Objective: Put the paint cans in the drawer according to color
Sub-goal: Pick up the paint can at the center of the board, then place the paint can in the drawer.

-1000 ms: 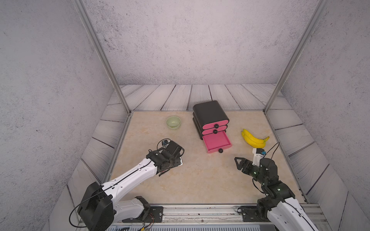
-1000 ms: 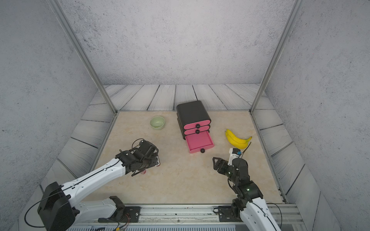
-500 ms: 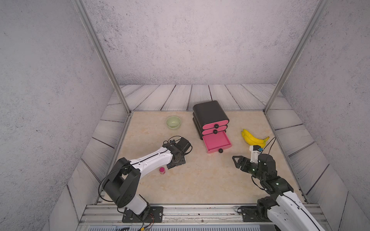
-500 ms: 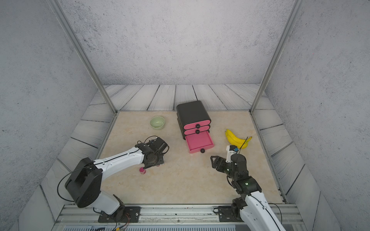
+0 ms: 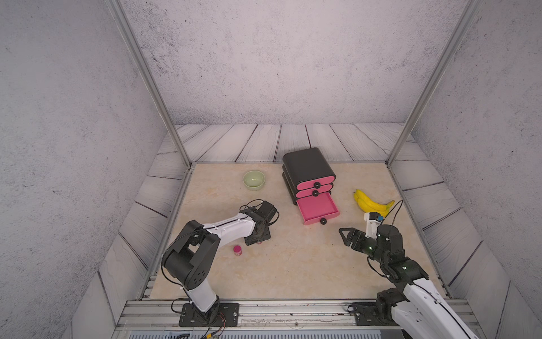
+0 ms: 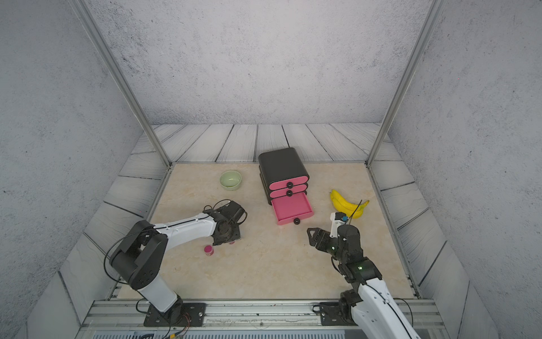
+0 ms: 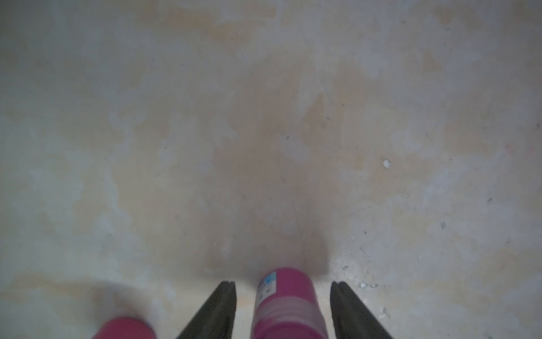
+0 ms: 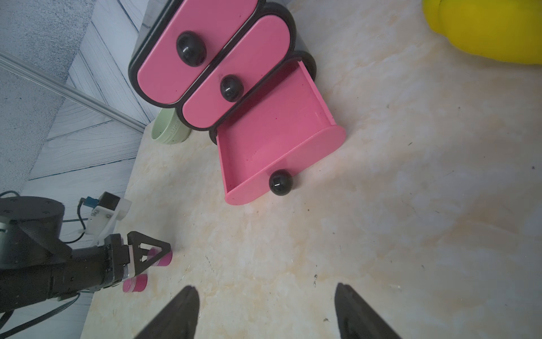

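Observation:
A magenta paint can stands on the table between the fingers of my left gripper. The gripper points straight down and is open, with a gap on each side of the can. In both top views the gripper hides most of this can. A second magenta paint can stands free just beside it, nearer the front. The black drawer chest has its bottom pink drawer pulled out and empty. My right gripper hovers open in front of that drawer, holding nothing.
A pale green bowl sits left of the chest. A yellow banana bunch lies right of the open drawer, close to my right wrist. The metal rail runs along the table's front edge.
My left arm folded back and its gripper came down over a magenta can, uncovering the other one beside it. Its fingers have narrowed. The right gripper barely shifted.

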Motion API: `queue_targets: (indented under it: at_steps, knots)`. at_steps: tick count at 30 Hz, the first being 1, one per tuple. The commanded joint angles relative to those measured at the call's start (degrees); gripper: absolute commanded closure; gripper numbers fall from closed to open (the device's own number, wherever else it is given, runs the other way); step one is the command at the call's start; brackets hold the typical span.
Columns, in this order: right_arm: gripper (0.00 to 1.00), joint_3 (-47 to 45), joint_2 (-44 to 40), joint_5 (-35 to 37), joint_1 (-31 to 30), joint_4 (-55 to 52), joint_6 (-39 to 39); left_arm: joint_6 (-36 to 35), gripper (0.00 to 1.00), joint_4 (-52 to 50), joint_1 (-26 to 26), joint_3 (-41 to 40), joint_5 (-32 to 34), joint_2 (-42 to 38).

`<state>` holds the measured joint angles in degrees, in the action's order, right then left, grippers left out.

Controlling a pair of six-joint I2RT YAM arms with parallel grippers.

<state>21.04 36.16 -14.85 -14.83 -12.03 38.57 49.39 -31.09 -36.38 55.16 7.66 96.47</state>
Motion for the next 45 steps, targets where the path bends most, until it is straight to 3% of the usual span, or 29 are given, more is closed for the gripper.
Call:
queue_targets:
  at_steps: [1, 13, 20, 24, 33, 39, 45]
  knots:
    - [0.23, -0.3, 0.1, -0.3, 0.0, 1.1, 0.1, 0.3, 0.47, 0.1, 0.2, -0.3, -1.2, 0.6]
    - [0.23, 0.0, 0.1, 0.0, -0.1, 0.7, -0.6, -0.7, 0.66, -1.3, 0.2, 1.5, -2.0, 0.6]
    - [0.23, 1.1, -1.8, 1.3, -0.1, -1.3, -2.2, -2.3, 0.69, -0.4, 0.0, 4.2, -9.7, -4.3]
    - [0.23, 2.1, -6.3, 5.9, -0.1, -5.1, -4.0, -2.4, 0.69, 4.4, -2.2, 8.8, -14.9, -6.1]
    - [0.23, 1.4, -19.2, 16.5, -0.1, -12.3, -3.8, -11.4, 0.69, -2.2, -13.6, 35.5, -1.6, 10.0]
    - [0.23, 5.1, -18.9, 18.4, -0.1, -15.6, -5.9, -18.0, 0.69, -7.4, -18.2, 53.3, 6.5, 23.6]
    - [0.23, 8.7, -18.5, 19.5, 0.0, -18.0, -8.0, -23.4, 0.68, -5.8, -19.7, 64.0, 12.5, 34.4]
